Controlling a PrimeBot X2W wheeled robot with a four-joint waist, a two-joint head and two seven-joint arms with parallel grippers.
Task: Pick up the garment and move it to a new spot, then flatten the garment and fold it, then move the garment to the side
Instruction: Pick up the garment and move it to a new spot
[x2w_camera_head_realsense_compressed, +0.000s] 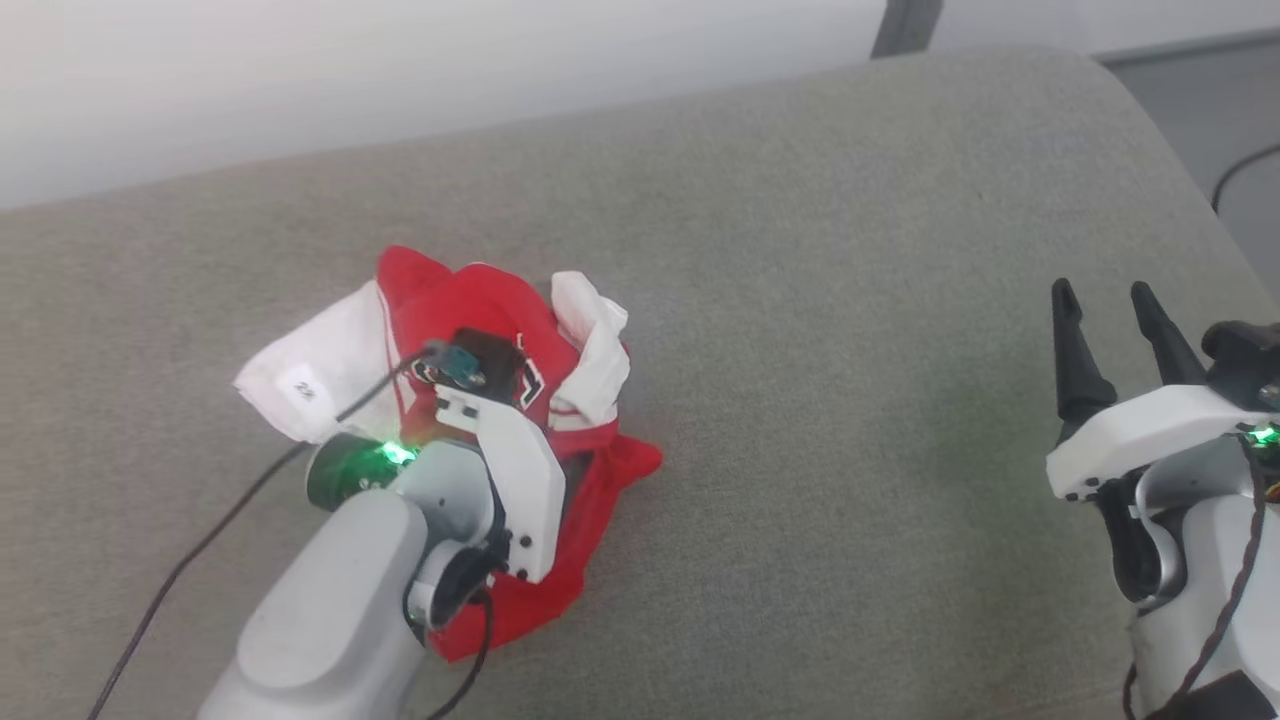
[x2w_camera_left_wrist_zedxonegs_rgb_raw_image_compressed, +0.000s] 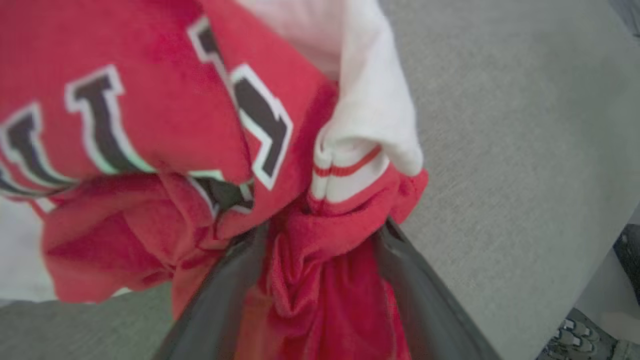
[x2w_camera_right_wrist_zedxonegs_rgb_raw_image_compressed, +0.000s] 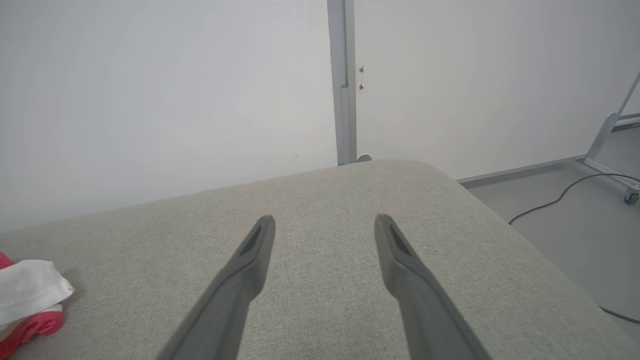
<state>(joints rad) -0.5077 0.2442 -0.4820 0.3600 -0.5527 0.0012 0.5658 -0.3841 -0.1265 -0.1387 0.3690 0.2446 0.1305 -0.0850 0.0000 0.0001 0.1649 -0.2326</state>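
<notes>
Head view, left gripper (x2w_camera_head_realsense_compressed: 485, 390): it is above the garment (x2w_camera_head_realsense_compressed: 470, 300). Its fingers are hidden behind the gripper's own body here, so I cannot tell from this view how wide they are.
Head view, garment: a crumpled red and white heap on the grey cushion (x2w_camera_head_realsense_compressed: 800, 300), under the left gripper.
Head view, right gripper (x2w_camera_head_realsense_compressed: 1103, 300): its two dark fingers are apart with nothing between them. It is well apart from the garment.
Left wrist view, left gripper (x2w_camera_left_wrist_zedxonegs_rgb_raw_image_compressed: 320, 235): the two fingers (x2w_camera_left_wrist_zedxonegs_rgb_raw_image_compressed: 220, 300) stand wide apart. A bunch of red cloth shows between them but lies below them.
Left wrist view, garment (x2w_camera_left_wrist_zedxonegs_rgb_raw_image_compressed: 150, 125): the dark letters (x2w_camera_left_wrist_zedxonegs_rgb_raw_image_compressed: 100, 125) and a white sleeve (x2w_camera_left_wrist_zedxonegs_rgb_raw_image_compressed: 370, 110) are just past the fingertips.
Right wrist view, right gripper (x2w_camera_right_wrist_zedxonegs_rgb_raw_image_compressed: 325, 222): the jaws are wide open, holding nothing, above the bare cushion (x2w_camera_right_wrist_zedxonegs_rgb_raw_image_compressed: 325, 190).
Right wrist view, garment (x2w_camera_right_wrist_zedxonegs_rgb_raw_image_compressed: 30, 295): a bit of it shows at the left edge, far from these fingers.
</notes>
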